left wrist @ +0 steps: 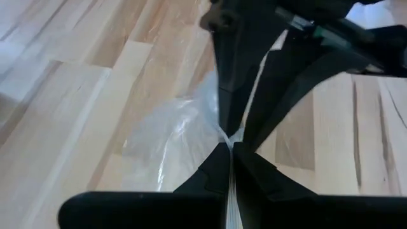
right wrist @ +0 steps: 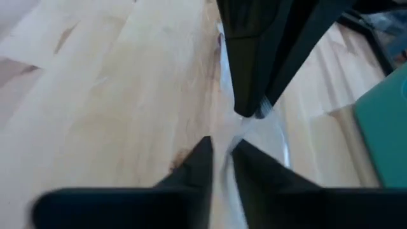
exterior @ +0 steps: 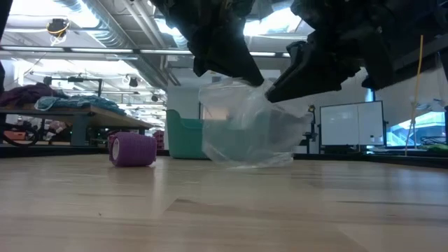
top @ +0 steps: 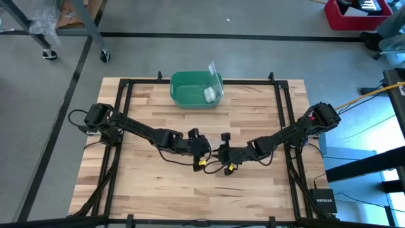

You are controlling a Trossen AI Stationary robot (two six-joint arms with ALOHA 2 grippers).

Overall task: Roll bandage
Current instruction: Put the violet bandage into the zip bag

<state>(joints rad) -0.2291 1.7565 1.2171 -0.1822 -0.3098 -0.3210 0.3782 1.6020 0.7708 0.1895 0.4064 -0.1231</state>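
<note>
The purple bandage [exterior: 133, 150] is a compact roll standing on the table, left of both grippers in the low view; no gripper touches it. I cannot make it out in the high view. My left gripper [top: 207, 154] and my right gripper [top: 223, 155] meet fingertip to fingertip at the table's middle. The left is shut on the top of a clear plastic bag [exterior: 246, 133]; the right is still closing on it. The bag hangs below them, and its bottom [exterior: 245, 164] rests on the table. My left gripper pinches the bag's gathered top edge [left wrist: 224, 135] between its two fingers [left wrist: 213, 166], slanting down from the table's left. The bag hangs slack below, its bottom on the table. My right gripper is closing its fingers on the same top edge [right wrist: 224, 147], slanting down from the table's right, right against the left gripper's fingertips [right wrist: 251, 105].
A green bin [top: 196, 88] stands at the table's far edge with a small white roll [top: 209, 95] inside. A black frame [top: 281, 114] runs around the work area. Bare wooden table lies near and to both sides of the grippers.
</note>
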